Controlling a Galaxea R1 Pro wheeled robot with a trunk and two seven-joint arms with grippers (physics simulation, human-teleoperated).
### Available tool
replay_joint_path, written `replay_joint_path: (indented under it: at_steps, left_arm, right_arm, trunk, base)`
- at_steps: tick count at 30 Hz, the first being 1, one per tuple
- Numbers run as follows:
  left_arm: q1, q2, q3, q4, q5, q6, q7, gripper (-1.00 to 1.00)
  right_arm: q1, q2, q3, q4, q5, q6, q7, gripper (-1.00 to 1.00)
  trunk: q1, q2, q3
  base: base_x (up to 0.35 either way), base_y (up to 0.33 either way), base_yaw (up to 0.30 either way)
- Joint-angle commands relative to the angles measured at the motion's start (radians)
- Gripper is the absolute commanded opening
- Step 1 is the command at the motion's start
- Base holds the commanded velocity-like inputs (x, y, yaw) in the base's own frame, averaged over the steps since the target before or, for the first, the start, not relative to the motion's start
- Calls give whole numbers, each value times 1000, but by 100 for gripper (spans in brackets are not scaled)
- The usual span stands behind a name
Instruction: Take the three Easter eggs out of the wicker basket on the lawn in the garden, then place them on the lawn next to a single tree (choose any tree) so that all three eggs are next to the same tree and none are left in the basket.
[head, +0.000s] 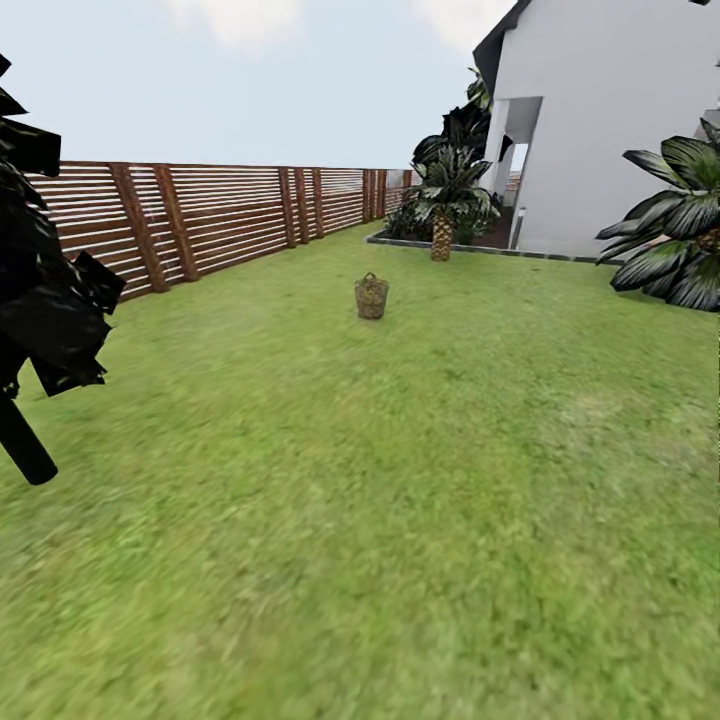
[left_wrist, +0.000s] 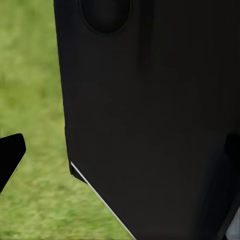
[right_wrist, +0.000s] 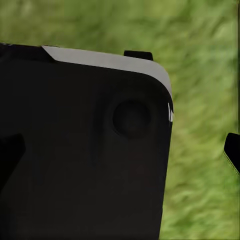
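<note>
head camera far over lawn (head: 400, 500); wrist cameras close, sharing grass

**Garden surroundings, daylight**

Brown slatted fence (head: 230, 215) runs along left side toward far corner. White house wall (head: 610, 130) at right rear, edged bed in front behind a short palm (head: 441, 205) on the lawn. Second palm (head: 675, 235) at right edge. Dark-leaved tree (head: 40, 290) at left. Sky pale, hazy.

Big black robot body panel (left_wrist: 150, 125) covered most of frame, w/ round recess at upper centre. Blurred green lawn (left_wrist: 30, 75) showed along left. Dark gripper fingertip (left_wrist: 9, 152) poked in at left edge.
</note>
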Motion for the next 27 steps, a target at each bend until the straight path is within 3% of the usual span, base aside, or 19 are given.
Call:
replay_joint_path:
  at_steps: [1,27]
  left_arm:
    - [1,0,1,-2,1,0,-1,100]
    - [1,0,1,-2,1,0,-1,100]
  right_arm:
    - [-1,0,2,1,5,-3,-1,100]
    - [-1,1,3,2,3,-1,-1,100]
  trunk:
    - [1,0,-1]
    - [1,0,-1]
  base:
    - [339,0,-67]
    - [339,0,-4]
